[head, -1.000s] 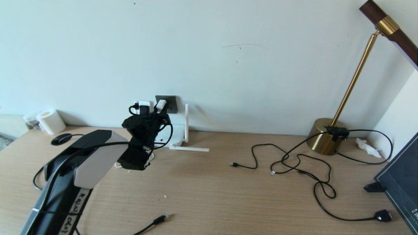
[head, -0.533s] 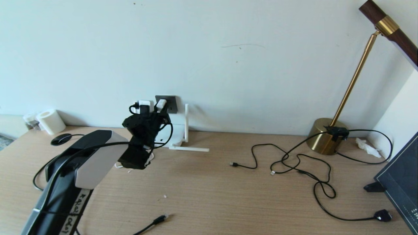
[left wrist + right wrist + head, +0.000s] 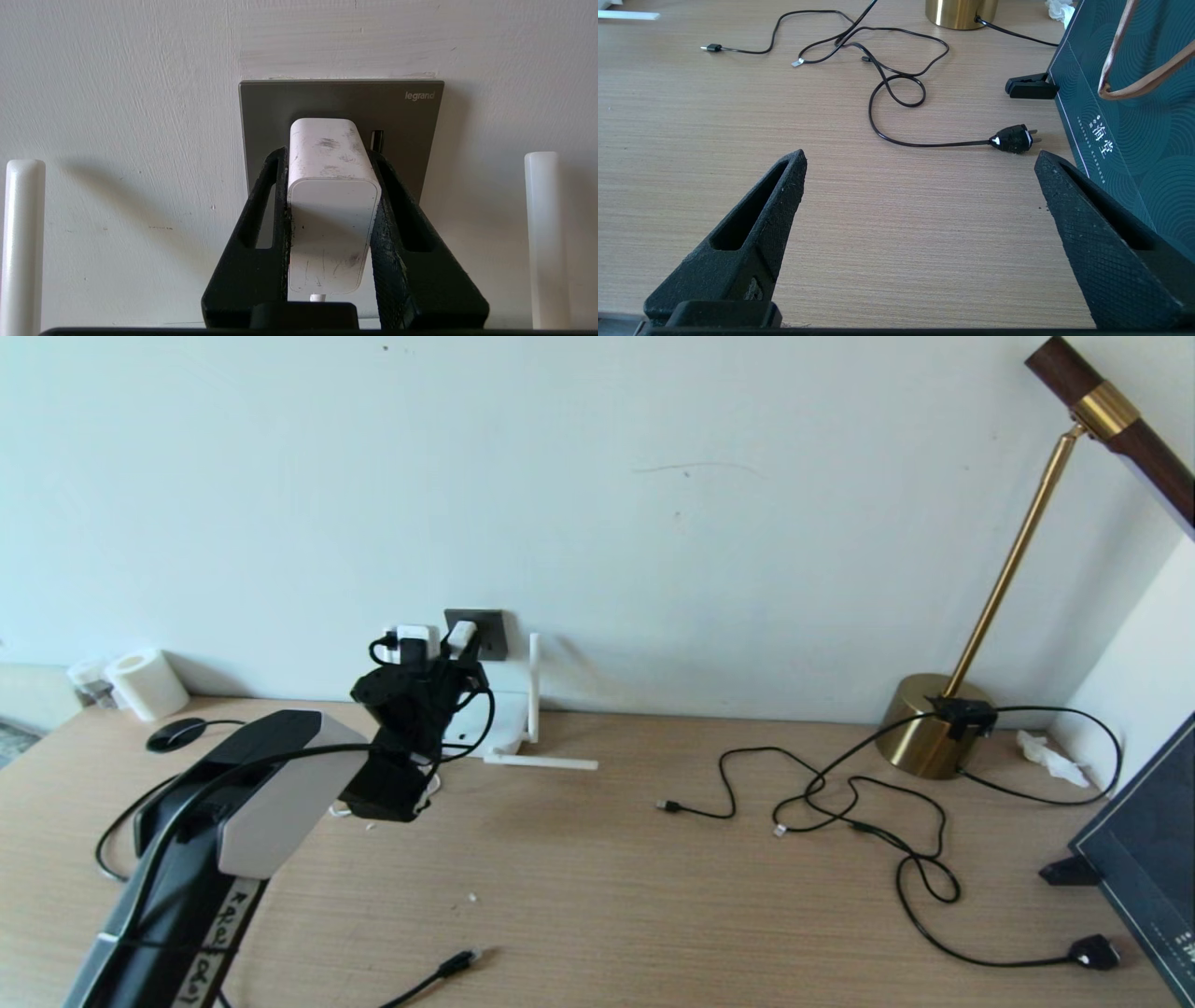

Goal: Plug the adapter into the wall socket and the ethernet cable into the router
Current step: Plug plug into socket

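Your adapter [image 3: 332, 205] sits against the dark grey wall socket [image 3: 402, 116], its front end pressed to the plate's face; you cannot see whether the pins are fully seated. A thin white cord leaves its rear end. Your left hand [image 3: 331, 158] has the adapter clamped between its two black fingers [image 3: 268, 205], one on each side face, narrowed to the width of the plug. From the head view you see that hand [image 3: 439, 667] raised at the wall above the far edge of the surface [image 3: 607, 887], with the socket [image 3: 485, 630] just behind it.

The router [image 3: 499, 733] lies below the socket on the surface, one white antenna [image 3: 533, 686] standing upright and another lying flat. In the left wrist view, an antenna [image 3: 542, 233] stands on either side of the socket.

The ethernet cable [image 3: 448, 969] lies at the near edge of the surface, well apart from the router, its plug tip free.

Your right hand [image 3: 920, 163] hangs low over the surface with its fingers spread wide and nothing between them. Beyond it lie thin black cables [image 3: 896, 84], a black mains plug [image 3: 1011, 138], a brass lamp base [image 3: 962, 11] and a dark teal bag [image 3: 1134, 116].
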